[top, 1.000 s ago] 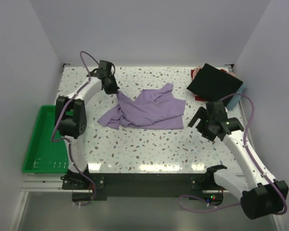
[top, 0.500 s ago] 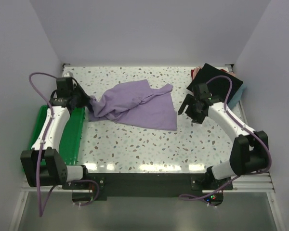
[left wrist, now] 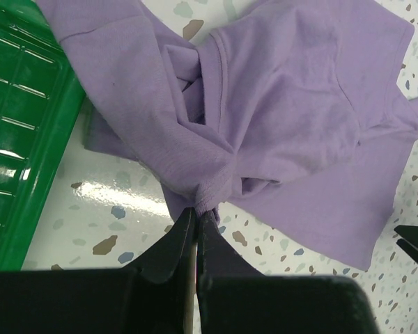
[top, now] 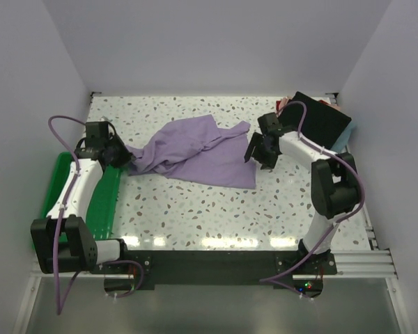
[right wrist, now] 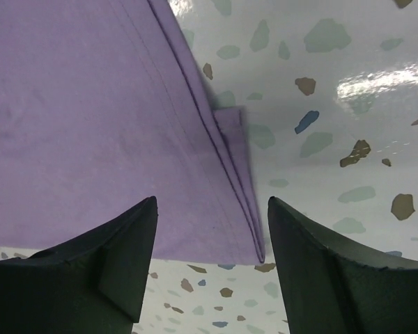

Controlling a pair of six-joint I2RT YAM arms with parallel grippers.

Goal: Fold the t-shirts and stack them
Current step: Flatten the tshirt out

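The right gripper (top: 258, 147) has swung left from near the folded black t-shirt (top: 320, 122) to the right hem of the lavender t-shirt (top: 195, 147), and its jaws are spread to either side of the hem's corner. The left gripper (top: 122, 159) stays pinched on a bunched fold at the shirt's left end, just beside the green tray (top: 106, 198). The lavender shirt lies crumpled mid-scene, and the black one sits at the far right.

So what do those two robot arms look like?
The left arm and right arm have white shells, chunky black joints and a looping purple cable each. The left tool and right tool both end in two black, tapering fingers.
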